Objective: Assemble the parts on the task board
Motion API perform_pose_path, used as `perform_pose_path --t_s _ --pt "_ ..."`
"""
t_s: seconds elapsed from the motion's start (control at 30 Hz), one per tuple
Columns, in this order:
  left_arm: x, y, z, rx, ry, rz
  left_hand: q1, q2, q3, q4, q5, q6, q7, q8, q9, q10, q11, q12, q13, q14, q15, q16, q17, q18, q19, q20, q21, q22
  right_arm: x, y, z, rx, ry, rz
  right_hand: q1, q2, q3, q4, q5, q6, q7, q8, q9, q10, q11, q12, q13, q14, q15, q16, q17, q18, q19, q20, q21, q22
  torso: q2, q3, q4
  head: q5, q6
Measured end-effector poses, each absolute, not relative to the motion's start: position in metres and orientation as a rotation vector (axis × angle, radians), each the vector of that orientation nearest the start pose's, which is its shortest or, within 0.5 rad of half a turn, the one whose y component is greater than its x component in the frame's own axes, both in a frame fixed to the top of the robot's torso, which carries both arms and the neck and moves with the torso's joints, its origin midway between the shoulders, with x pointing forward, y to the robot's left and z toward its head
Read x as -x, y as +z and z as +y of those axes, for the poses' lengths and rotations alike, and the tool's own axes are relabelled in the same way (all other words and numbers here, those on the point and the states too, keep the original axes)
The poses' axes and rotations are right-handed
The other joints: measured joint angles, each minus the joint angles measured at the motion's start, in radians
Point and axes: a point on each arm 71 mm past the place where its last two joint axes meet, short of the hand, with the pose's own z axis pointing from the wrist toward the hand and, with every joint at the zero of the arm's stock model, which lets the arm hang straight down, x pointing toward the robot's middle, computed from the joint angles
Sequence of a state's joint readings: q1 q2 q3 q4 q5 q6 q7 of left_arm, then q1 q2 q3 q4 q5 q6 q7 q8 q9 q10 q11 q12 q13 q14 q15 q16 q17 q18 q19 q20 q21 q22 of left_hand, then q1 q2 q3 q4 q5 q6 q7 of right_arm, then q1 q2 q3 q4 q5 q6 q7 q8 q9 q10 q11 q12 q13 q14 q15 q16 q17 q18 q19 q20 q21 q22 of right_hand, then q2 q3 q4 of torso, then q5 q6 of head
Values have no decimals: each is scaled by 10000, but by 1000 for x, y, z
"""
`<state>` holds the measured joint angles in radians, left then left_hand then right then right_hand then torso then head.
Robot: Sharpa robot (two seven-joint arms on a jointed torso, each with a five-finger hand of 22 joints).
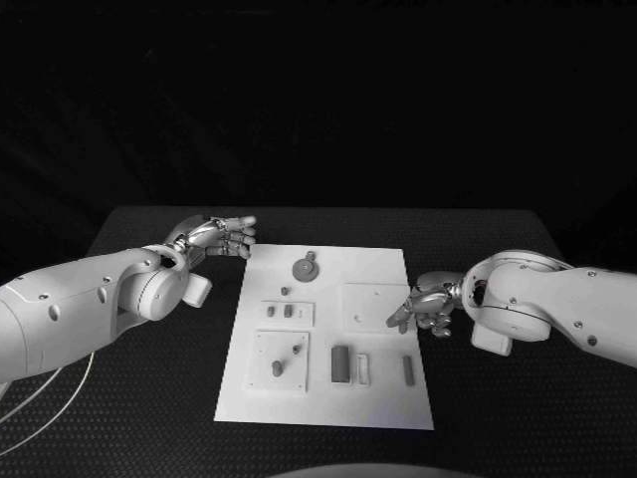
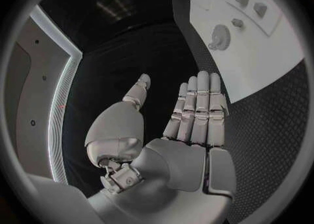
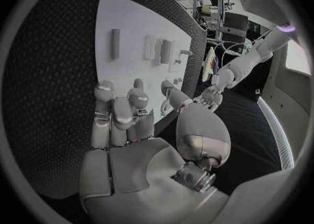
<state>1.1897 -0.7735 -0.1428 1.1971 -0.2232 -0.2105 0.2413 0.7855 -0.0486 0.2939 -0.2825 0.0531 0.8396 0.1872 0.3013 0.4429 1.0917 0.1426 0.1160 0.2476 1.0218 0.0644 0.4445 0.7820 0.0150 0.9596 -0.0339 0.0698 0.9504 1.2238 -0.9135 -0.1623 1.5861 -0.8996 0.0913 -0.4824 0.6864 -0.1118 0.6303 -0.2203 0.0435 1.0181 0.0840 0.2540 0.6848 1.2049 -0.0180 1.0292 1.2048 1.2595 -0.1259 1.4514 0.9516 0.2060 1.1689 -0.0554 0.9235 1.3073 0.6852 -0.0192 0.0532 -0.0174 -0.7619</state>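
Fingers straight and together, thumb apart, the left hand (image 2: 186, 130) holds nothing in its wrist view; overhead it hovers beyond the task board's (image 1: 383, 393) far-left corner. Board's long axis runs near to far, parts (image 1: 341, 364) lying likewise. Right hand (image 1: 431, 307), fingers loosely curled and empty, overlaps its right edge.

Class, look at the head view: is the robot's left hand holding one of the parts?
No: the left hand hovers open beside the task board, its fingers holding nothing.

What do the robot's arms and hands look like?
Both arms are smooth, rounded white shells with small dark dots. The left robot hand and right robot hand are shiny silver metal, with jointed fingers and a big rounded thumb base. Thin pale cables loop beside the left arm.
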Motion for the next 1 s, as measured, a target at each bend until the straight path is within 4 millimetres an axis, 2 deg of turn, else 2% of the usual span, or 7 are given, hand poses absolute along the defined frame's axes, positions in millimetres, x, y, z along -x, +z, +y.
perform_pose_path --t_s 0.27,0.57,0.77,1.0 --pt "-523 -245 271 10065 -11710 16689 0 0 0 0 0 0 0 0 0 0 0 0 0 0 0 0 8 0 0 0 0 0 -435 -258 -243 -2464 4111 24988 -70 175 -106 -115 0 155 -147 194 232 91 -90 0 -63 21 -83 -42 143 18 1 0 0 0 5 0 0 -54 15" --pt "-523 -245 270 10044 -11744 16736 0 0 0 0 0 0 0 0 0 0 0 0 0 0 0 0 8 0 0 0 0 0 -429 -274 -248 -1714 3290 25461 -108 212 -106 -115 0 261 -124 251 345 160 -129 -1 -63 220 -98 75 511 71 37 34 0 0 -2 -18 12 -125 12" --pt "-523 -245 271 10045 -11732 16741 0 0 0 0 0 0 0 0 0 0 0 0 0 0 0 0 7 -1 0 0 0 0 -422 -288 -244 -1410 3117 25793 -190 256 -139 -82 0 298 -158 254 393 176 -159 47 -63 310 -120 117 632 114 105 0 0 0 -5 -28 33 -159 -19" --pt "-523 -245 271 10039 -11735 16756 0 0 0 0 0 0 0 0 0 0 0 0 0 0 0 0 6 -1 0 0 0 0 -415 -299 -237 -1181 3112 26027 -536 -6 -64 260 -1 350 -173 254 470 222 -206 86 -49 416 -154 122 751 119 160 -52 0 0 -5 -31 36 -164 -54"
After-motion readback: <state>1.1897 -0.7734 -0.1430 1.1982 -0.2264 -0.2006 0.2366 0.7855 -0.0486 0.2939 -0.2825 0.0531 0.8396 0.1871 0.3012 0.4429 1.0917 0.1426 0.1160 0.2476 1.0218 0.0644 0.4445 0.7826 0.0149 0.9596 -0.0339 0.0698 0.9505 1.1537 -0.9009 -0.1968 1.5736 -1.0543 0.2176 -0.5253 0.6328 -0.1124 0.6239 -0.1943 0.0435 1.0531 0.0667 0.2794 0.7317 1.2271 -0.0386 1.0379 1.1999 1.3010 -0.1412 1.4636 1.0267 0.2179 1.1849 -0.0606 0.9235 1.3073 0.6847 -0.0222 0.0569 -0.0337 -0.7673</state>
